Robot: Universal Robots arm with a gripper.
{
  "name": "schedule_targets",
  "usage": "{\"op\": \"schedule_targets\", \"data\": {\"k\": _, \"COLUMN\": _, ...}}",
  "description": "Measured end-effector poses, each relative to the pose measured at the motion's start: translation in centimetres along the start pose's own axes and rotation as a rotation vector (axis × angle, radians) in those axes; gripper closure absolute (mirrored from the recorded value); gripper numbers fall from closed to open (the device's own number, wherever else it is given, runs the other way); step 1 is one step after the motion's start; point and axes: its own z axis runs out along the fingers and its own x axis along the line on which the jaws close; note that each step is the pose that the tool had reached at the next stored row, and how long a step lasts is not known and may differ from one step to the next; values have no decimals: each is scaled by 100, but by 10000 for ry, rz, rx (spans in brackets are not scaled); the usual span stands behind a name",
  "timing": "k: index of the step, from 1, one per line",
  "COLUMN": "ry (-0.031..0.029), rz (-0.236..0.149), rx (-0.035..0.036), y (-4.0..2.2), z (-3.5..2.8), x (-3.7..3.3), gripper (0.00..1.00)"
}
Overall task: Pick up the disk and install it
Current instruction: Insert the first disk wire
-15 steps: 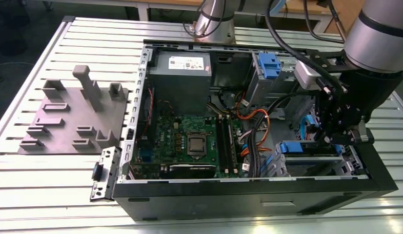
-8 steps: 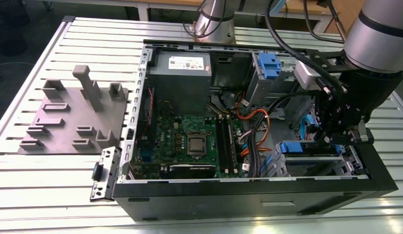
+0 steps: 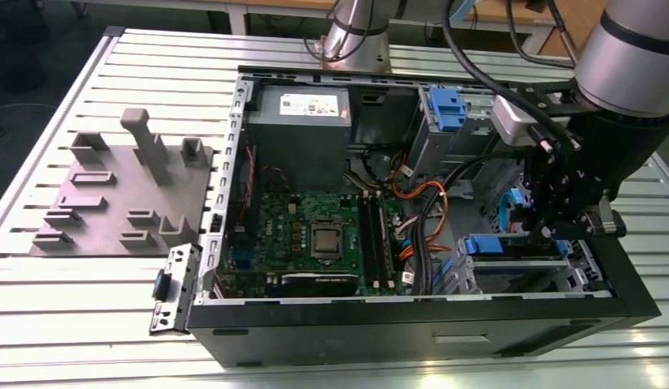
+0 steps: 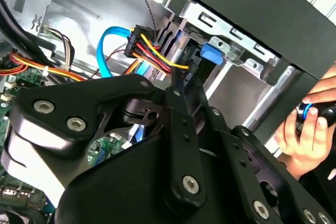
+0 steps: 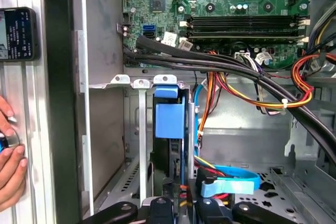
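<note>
Claw: the black two-fingered gripper [image 5: 181,211] stands over the lower drive cage, its fingers [image 5: 160,211] set on either side of the blue bracket edge; whether they press on it I cannot tell.
Disk: the flat silver-grey metal hard drive in its bright blue plastic bracket [image 5: 170,129] stands on edge in the grey steel drive cage [image 5: 142,85], seemingly partly in.
Handling: likely stiff, moderately heavy and shock-sensitive; the bracket's side rails look the safest hold, away from the connector end.
Arm: the silver-and-black arm [image 3: 632,65] comes down steeply into the open black computer case [image 3: 421,316] at the exterior view's right.
Beyond: orange, yellow and red cable bundle [image 5: 252,98], then the green motherboard [image 5: 236,3].
Edge: a person's hand [image 5: 10,166] rests outside the case wall.
</note>
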Motion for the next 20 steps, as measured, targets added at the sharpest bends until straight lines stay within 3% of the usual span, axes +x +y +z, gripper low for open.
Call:
{"op": "schedule_targets", "data": {"k": 9, "ry": -6, "rz": -3, "rx": -29, "y": -19, "z": -155, "x": 16, "gripper": 76}}
{"op": "schedule_targets", "data": {"k": 14, "ry": -7, "rz": -3, "rx": -34, "y": -20, "z": -163, "x": 17, "gripper": 78}}
{"op": "schedule_targets", "data": {"k": 16, "ry": -7, "rz": -3, "rx": -34, "y": -20, "z": -163, "x": 17, "gripper": 89}}
{"op": "schedule_targets", "data": {"k": 20, "ry": -6, "rz": -3, "rx": -35, "y": -20, "z": -163, "x": 17, "gripper": 89}}
